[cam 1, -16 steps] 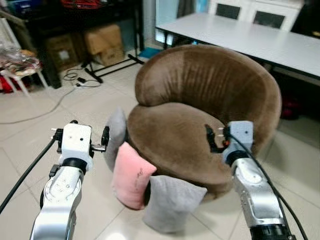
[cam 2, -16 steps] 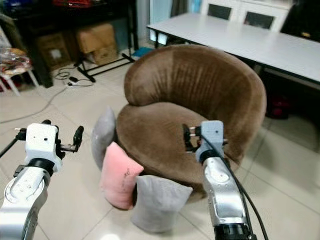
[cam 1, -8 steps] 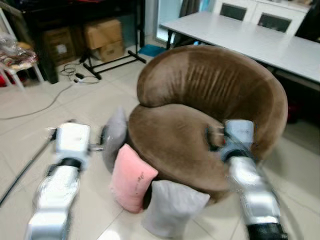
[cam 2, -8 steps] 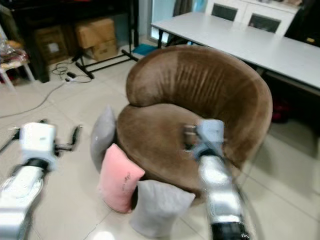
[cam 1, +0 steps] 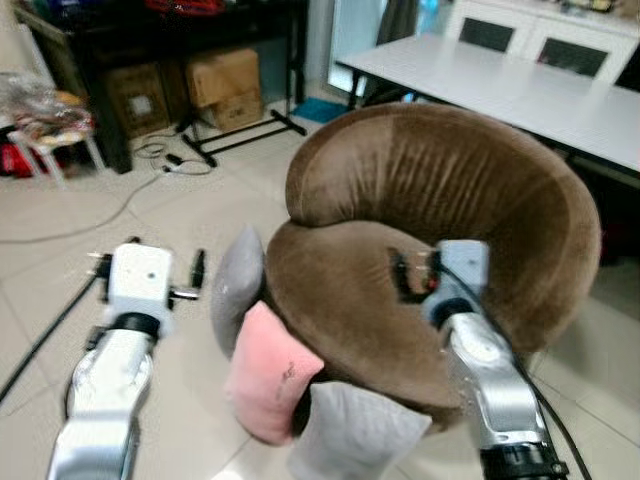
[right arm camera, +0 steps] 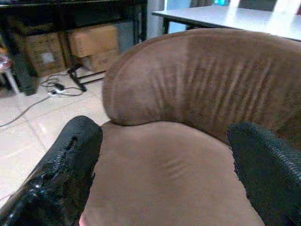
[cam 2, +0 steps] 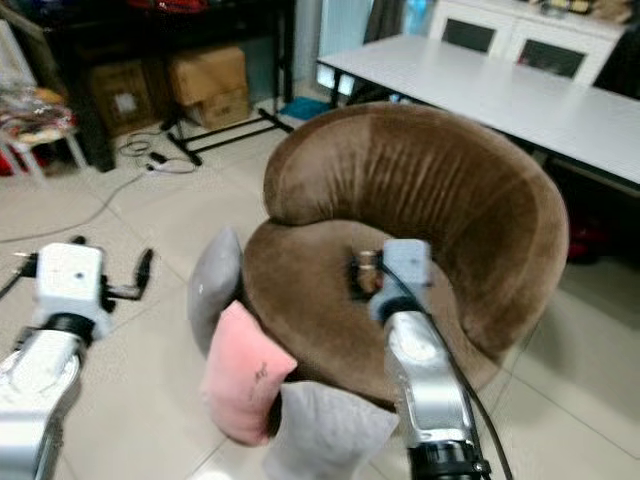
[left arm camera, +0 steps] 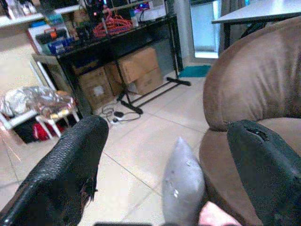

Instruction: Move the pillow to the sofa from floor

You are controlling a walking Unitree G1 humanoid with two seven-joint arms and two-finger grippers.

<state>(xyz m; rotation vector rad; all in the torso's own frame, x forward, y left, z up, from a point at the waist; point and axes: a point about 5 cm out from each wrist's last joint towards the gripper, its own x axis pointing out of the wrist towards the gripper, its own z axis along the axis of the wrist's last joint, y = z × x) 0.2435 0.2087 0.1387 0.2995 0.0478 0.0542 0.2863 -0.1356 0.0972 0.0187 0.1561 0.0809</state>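
Three pillows lean on the floor against the front left of the round brown sofa [cam 1: 440,200]: a pink pillow [cam 1: 268,375], a grey pillow [cam 1: 237,290] standing upright behind it, and another grey pillow [cam 1: 355,435] in front. My left gripper [cam 1: 165,265] hovers open over the tiles, just left of the upright grey pillow [left arm camera: 182,188]. Held above the sofa seat [right arm camera: 164,174], my right gripper [cam 1: 408,275] is open and empty.
A white table [cam 1: 520,90] stands behind the sofa. At the back left are cardboard boxes [cam 1: 225,85] under a black rack, a cable [cam 1: 100,215] on the tiles, and a small stand with bags [cam 1: 50,120]. Bare tiled floor lies to the left.
The camera has shifted and come nearer, so the sofa sits larger and further right. My right gripper has reached further over the seat. Both grippers stay open.
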